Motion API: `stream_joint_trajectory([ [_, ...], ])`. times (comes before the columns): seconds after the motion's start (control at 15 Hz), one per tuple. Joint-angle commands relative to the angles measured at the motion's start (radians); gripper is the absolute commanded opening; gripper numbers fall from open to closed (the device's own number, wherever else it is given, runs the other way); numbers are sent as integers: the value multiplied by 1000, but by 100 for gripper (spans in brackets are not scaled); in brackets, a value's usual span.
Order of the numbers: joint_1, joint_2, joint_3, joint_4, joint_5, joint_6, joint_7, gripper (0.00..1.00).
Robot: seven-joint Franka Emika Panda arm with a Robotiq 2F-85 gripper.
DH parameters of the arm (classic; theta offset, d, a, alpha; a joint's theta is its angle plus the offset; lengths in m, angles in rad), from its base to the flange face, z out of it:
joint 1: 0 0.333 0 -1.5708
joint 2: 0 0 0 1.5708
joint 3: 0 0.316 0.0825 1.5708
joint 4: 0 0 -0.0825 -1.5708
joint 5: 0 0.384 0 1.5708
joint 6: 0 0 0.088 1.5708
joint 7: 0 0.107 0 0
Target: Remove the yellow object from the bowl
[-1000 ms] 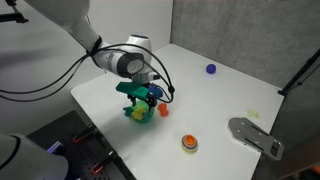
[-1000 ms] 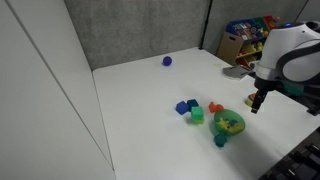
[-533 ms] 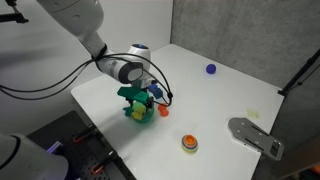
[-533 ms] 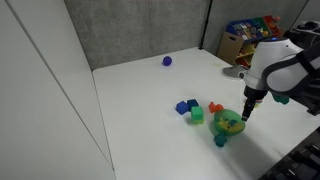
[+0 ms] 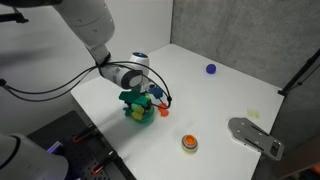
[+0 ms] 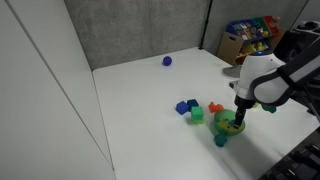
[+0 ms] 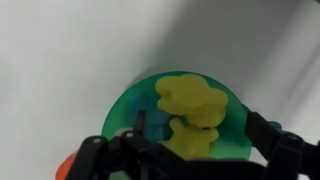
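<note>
The arm [image 6: 262, 80] reaches in from three o'clock, its wrist pointing straight down, the gripper [image 6: 238, 116] low with fingers [image 7: 285, 150] spread apart at four and eight o'clock.

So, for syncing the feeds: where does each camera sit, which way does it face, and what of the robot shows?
Exterior view: high off a table corner, looking down across it; arm enters upper left, gripper at the green bowl.
Exterior view: high off another side, facing the grey wall; arm enters from the right.
Wrist view: straight down on the yellow object in the green bowl; fingers flank it.
Shared: all show the green bowl; both exterior views, the purple ball.
</note>
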Motion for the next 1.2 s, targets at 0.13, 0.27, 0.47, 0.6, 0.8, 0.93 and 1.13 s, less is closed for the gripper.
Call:
stream_joint_trajectory([
  [0.13, -14, 79, 18, 46, -6, 51, -38, 100],
  [0.27, -11, 95, 13, 52, -13, 63, -35, 72],
  [0.47, 2, 96, 2, 58, -22, 53, -13, 60],
  [0.6, -1, 80, 8, 58, -11, 36, -8, 41],
  [0.8, -20, 42, 30, 58, 22, 3, -9, 19],
  [0.93, -33, 14, 46, 57, 47, -26, -19, 3],
  [1.13, -55, -34, 71, 57, 103, -76, -37, 0],
])
